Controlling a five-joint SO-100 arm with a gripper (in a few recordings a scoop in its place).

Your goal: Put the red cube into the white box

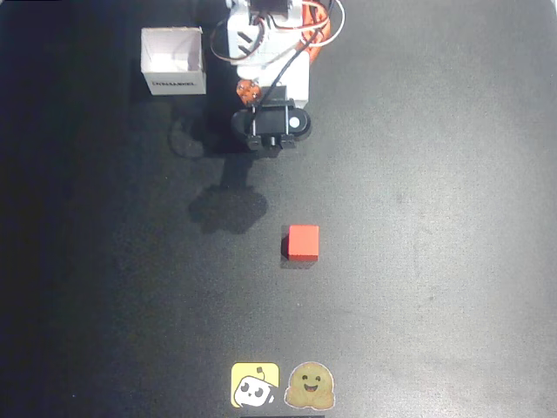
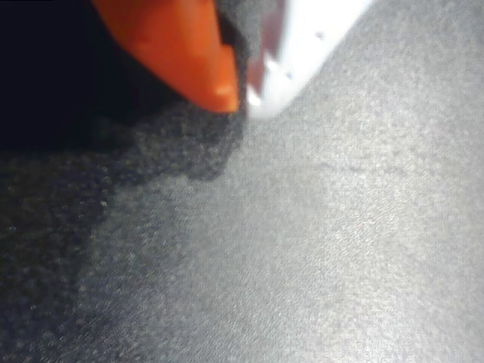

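In the wrist view the tool (image 2: 242, 94) sits at the top of the frame, an orange finger (image 2: 181, 45) and a white finger (image 2: 302, 53) with their tips meeting, so it looks pressed together and holds nothing; beneath it lies bare dark tabletop (image 2: 318, 249) with the tool's own shadow. In the overhead view the tool (image 1: 271, 131) is folded in close to the arm's base at the top centre, its black wrist block pointing down the picture. The red cube (image 1: 303, 242) rests flat on the tabletop below that, well apart from the tool and slightly to the right of it, its edges nearly square to the frame, so no side offers a clearly better grip. The reach, I judge, must run straight down the picture with a small shift right, fingers spread first. Farther back, the white box (image 1: 174, 59) stands open-topped at the upper left, just beside the arm's base, its printed wall facing down the picture. Two stickers (image 1: 283, 386) lie at the bottom edge.
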